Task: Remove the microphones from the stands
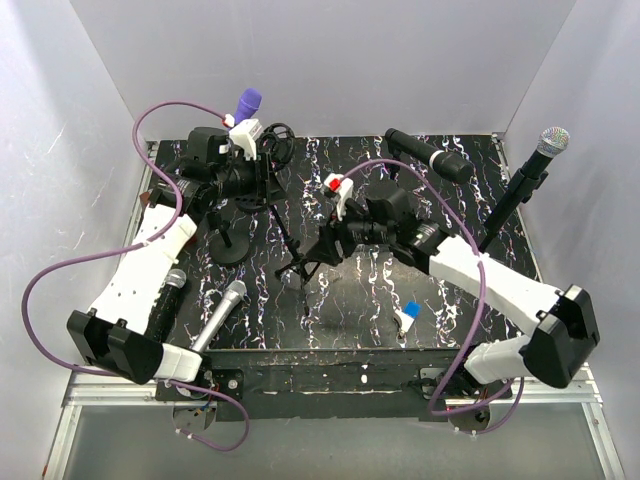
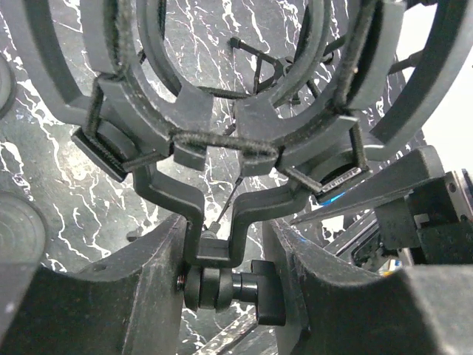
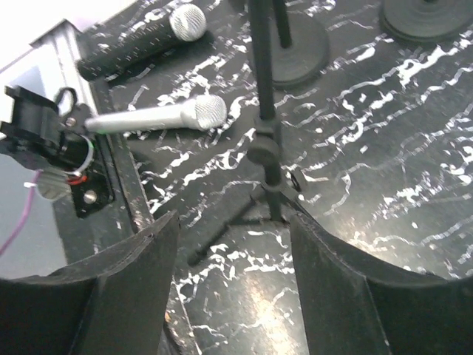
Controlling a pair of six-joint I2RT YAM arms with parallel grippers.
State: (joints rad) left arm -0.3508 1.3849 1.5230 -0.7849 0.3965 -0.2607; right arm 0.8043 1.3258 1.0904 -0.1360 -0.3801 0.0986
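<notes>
Top external view shows the purple-headed microphone [image 1: 247, 103] poking up near the far left corner of the desk [image 1: 360, 300], just beyond the left gripper [image 2: 222, 231]. Whether its body sits in the shock mount [image 2: 222, 140] I cannot tell; in the left wrist view, marbled desk and tripod legs show through the mount's rings. The left gripper is clenched on the mount's swivel joint, one finger against each side. The tripod stand [image 3: 264, 140] rises from the middle of the desk. The right gripper [image 3: 233, 220] is released, its fingers apart on either side of the thin pole. A silver microphone [image 1: 222, 312] and a black-bodied microphone [image 1: 168, 300] lie side by side at the near left edge. A black microphone [image 1: 430, 155] sits on a stand near the far edge. A glitter-headed microphone [image 1: 553, 140] sits atop a tall stand [image 1: 510, 200] at the right edge.
</notes>
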